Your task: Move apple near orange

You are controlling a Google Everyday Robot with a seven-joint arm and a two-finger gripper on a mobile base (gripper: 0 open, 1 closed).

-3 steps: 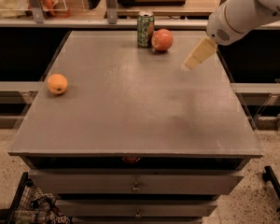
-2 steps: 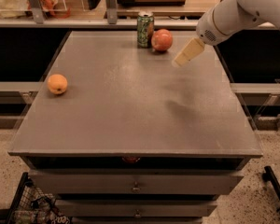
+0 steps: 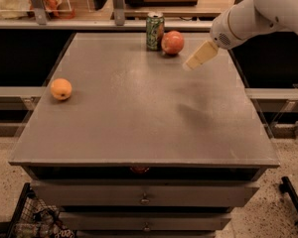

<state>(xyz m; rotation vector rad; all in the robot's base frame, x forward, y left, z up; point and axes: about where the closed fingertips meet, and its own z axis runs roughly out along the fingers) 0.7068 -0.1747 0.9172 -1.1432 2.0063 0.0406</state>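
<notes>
Apple (image 3: 172,42) beside can (image 3: 154,31), pincer (image 3: 191,63) hovering just right of it

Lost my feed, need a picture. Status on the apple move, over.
Gripper hovers just right of apple, not on it yet. Apple at table's far edge, orange at left edge. Green can right beside apple's left side.

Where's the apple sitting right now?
In the camera view the apple sits near the far edge of the table, just right of the green can; the gripper hovers slightly to its right.
</notes>
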